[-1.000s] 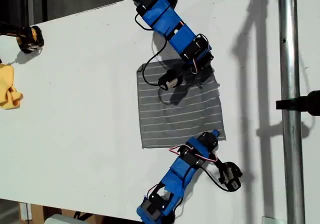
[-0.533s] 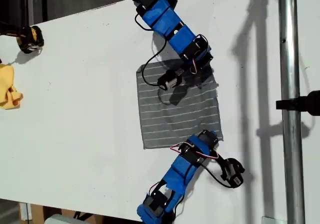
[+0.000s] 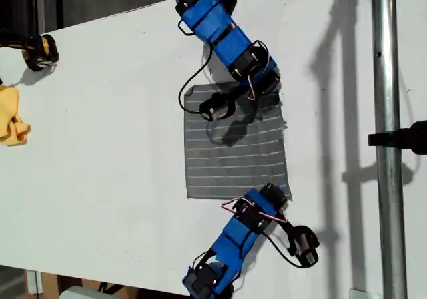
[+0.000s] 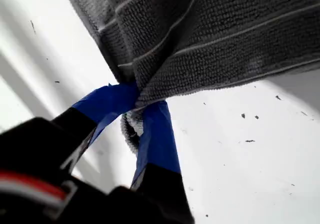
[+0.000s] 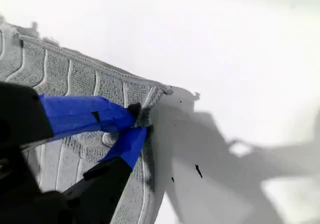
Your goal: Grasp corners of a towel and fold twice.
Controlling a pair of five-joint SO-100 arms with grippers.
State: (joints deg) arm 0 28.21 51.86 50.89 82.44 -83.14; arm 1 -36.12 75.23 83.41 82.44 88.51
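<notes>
While one towel (image 3: 235, 149) is partly lifted, two grippers pinch corners — one each

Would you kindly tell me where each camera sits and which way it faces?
Exterior view: overhead, looking down on the table and towel; both blue arms show, one entering from the view's top, one from its bottom.
First wrist view: on my first claw, looking along its blue fingers, shut on the towel.
Second wrist view: on my second claw, looking along its fingers, shut on the towel.
Shared: all three show the towel and the table.
</notes>
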